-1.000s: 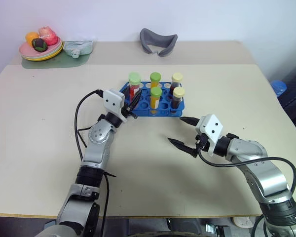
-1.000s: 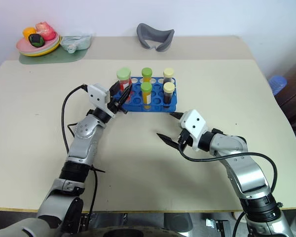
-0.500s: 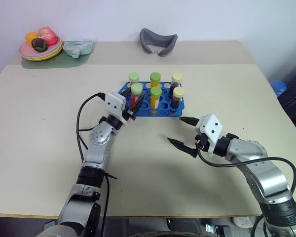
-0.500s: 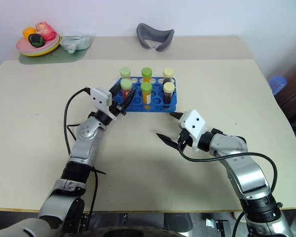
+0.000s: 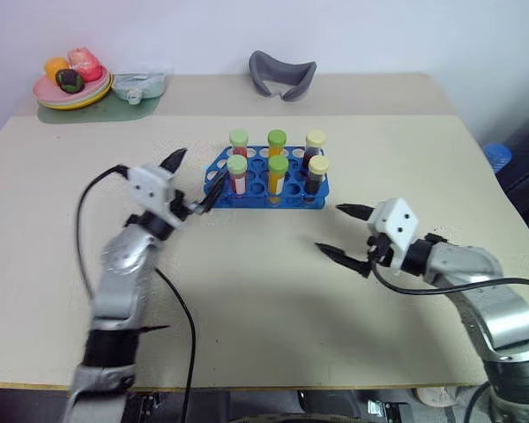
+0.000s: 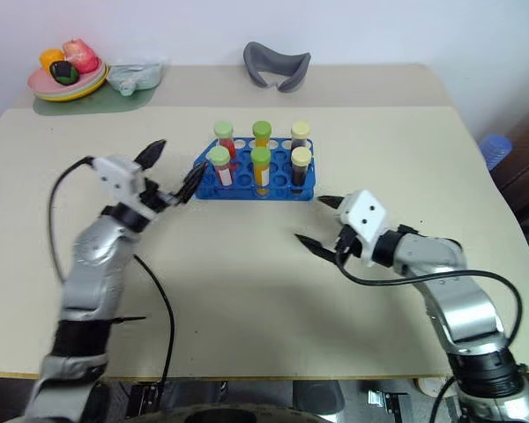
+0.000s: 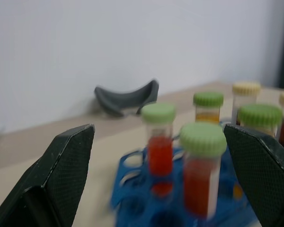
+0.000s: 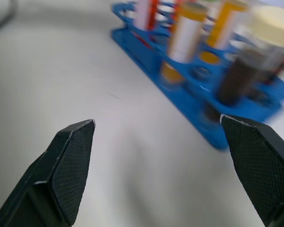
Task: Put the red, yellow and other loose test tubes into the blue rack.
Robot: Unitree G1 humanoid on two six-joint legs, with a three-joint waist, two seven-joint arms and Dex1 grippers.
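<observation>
Though blurred, left wrist view catches grey curved thing (image 7: 126, 98) behind rack (image 7: 132, 187)

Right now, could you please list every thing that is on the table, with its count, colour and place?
test tubes: six; two red, two yellow-orange, two dark brown; standing in the rack, two rows of three
blue rack: one, bright blue, table middle
grey curved thing: one, grey, far edge
plate with toy food: one, pink and yellow, far left corner
pale object: one, beside the plate
green mat: one, under the plate
left gripper: jaws open, left of the rack
right gripper: jaws open, nearer than the rack
</observation>
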